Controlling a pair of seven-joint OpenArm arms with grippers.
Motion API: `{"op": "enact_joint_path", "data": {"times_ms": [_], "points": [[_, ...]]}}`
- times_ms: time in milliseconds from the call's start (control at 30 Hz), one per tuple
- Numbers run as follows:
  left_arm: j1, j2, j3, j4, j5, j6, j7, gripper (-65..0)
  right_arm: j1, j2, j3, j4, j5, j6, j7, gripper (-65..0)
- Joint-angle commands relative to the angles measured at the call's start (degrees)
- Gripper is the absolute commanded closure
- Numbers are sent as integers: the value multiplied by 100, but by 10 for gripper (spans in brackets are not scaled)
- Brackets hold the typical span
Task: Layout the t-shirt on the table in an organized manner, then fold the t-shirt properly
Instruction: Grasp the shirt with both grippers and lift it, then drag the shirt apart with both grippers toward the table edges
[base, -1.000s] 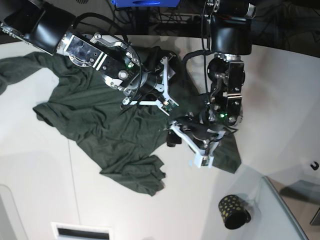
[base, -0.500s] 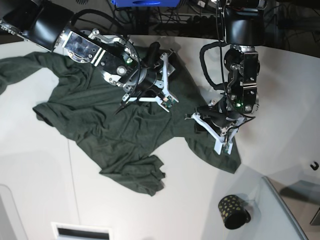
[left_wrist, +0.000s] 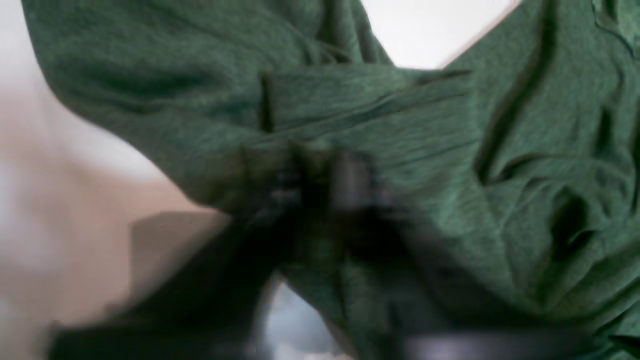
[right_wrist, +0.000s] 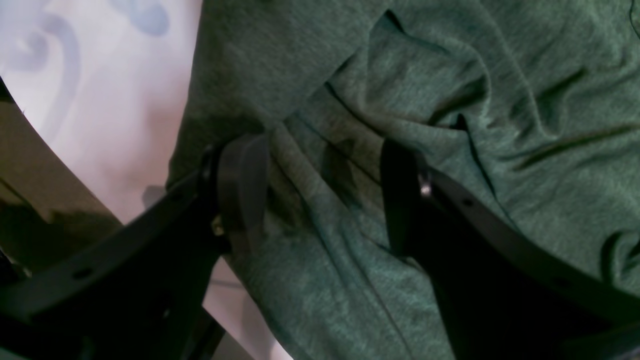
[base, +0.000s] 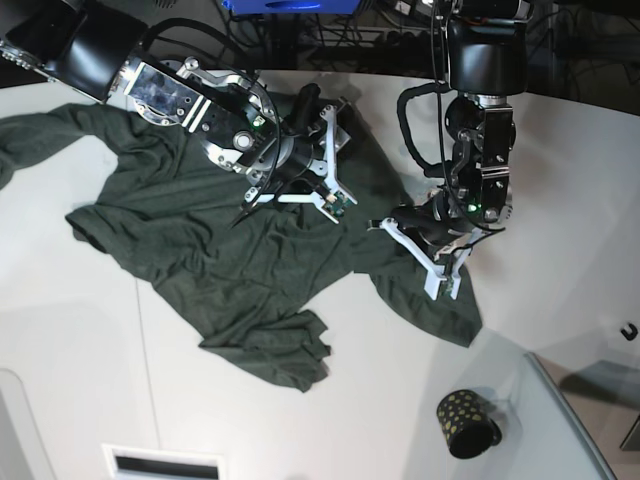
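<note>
- Surroundings, base view: small black cup w/ gold dots (base: 466, 423) lies on its side near the front-right of the white surface (base: 70, 340), well apart from the cloth. A grey panel (base: 560, 425) occupies the corner just right of the cup; a slotted white vent (base: 163, 463) sits at the front edge.
- Obstructions: both arms reach over the garment and hide its upper-centre portion.
- T-shirt (base: 210, 260): dark green, thin, crumpled; spread unevenly across the surface's left and centre, w/ one lobe trailing toward the front-right. Creases and overlapping folds throughout.
- Left claw (base: 432, 258): closing on a fold of the t-shirt at that right lobe; wrist view is blurred.
- Right claw (right_wrist: 320, 195): jaws wide apart, straddling wrinkled fabric near the shirt's edge, gripping nothing.
</note>
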Motion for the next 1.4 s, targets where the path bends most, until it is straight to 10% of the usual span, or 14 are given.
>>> {"op": "enact_joint_path", "data": {"times_ms": [0, 567, 1167, 1367], "points": [[-87, 6, -39, 146, -29, -27, -105, 0, 83, 4, 38, 111, 6, -50, 101, -333], [1223, -11, -628, 2722, -20, 0, 924, 0, -541, 321, 1216, 410, 6, -32, 110, -333], [3025, -11, -2545, 3329, -29, -36, 880, 0, -3372, 593, 5567, 1420, 76, -6, 1921, -342], [3025, 6, -2589, 3320, -29, -36, 880, 0, -3433, 523, 6675, 911, 1430, 1515, 1895, -342]]}}
